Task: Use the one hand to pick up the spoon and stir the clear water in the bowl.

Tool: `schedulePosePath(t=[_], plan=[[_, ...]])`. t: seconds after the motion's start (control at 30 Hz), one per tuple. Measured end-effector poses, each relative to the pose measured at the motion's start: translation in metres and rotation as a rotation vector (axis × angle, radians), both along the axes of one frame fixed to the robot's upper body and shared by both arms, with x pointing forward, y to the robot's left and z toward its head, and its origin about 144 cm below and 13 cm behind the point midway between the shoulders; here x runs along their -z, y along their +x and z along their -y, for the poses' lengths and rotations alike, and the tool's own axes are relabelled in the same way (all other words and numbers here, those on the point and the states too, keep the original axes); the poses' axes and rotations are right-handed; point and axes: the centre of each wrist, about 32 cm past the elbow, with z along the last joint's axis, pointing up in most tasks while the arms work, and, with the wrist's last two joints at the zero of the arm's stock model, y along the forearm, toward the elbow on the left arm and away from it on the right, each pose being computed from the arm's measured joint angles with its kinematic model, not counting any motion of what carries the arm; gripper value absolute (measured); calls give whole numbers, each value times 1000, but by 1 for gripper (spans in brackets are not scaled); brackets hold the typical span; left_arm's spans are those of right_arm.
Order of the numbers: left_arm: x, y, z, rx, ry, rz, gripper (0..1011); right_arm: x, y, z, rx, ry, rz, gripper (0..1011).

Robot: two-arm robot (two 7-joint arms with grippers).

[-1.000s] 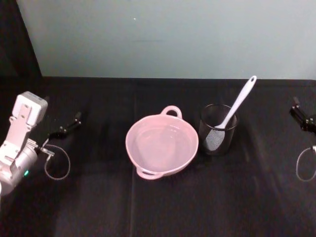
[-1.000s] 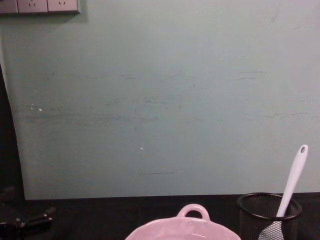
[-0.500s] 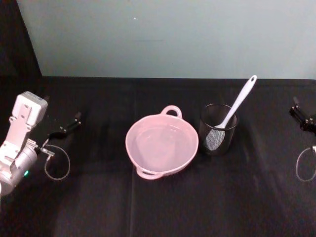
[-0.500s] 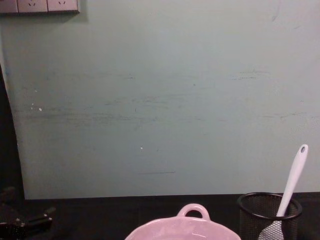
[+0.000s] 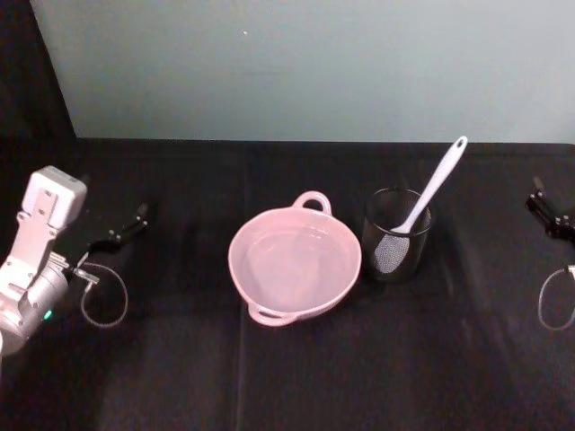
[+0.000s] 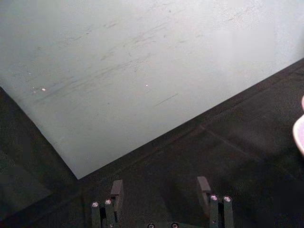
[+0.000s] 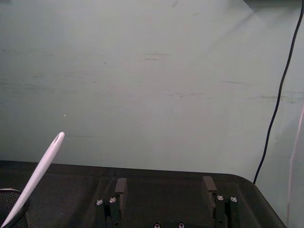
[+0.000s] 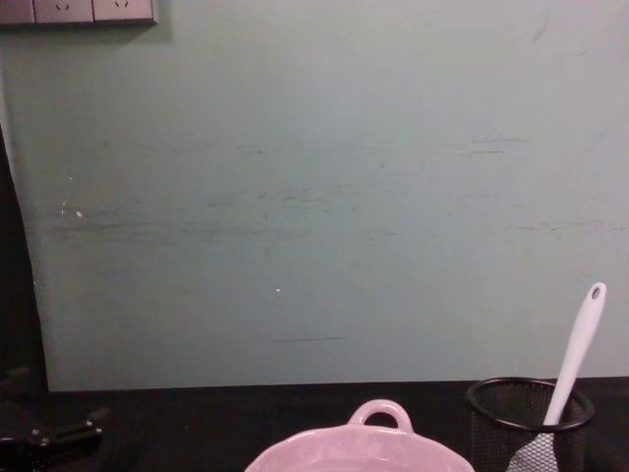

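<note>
Spoon (image 5: 422, 203) is left leaning in the mesh cup (image 5: 396, 235); nothing is grasped, both grippers (image 6: 161, 195) (image 7: 165, 192) apparently spread wide, bowl (image 5: 295, 266) unstirred.

bowl (image 5: 295, 265): glossy pink, smooth
spoon (image 5: 429, 196): white plastic, smooth
cup (image 5: 396, 235): black wire mesh
table cover (image 5: 359, 359): matt black cloth

A table covered with a black cloth (image 5: 296, 377) carries a pale pink glossy bowl (image 5: 295, 264) with small loop handles near its middle. Just beside it, on the robot's right, stands a black wire-mesh cup (image 5: 396, 235).
</note>
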Motion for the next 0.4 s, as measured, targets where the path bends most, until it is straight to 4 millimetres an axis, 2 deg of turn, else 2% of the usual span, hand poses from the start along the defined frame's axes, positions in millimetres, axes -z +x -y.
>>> schedulePosePath(t=[0.4], plan=[[0, 0, 0, 0, 0, 0, 1011, 0, 0, 0, 1, -1, 0, 1003]])
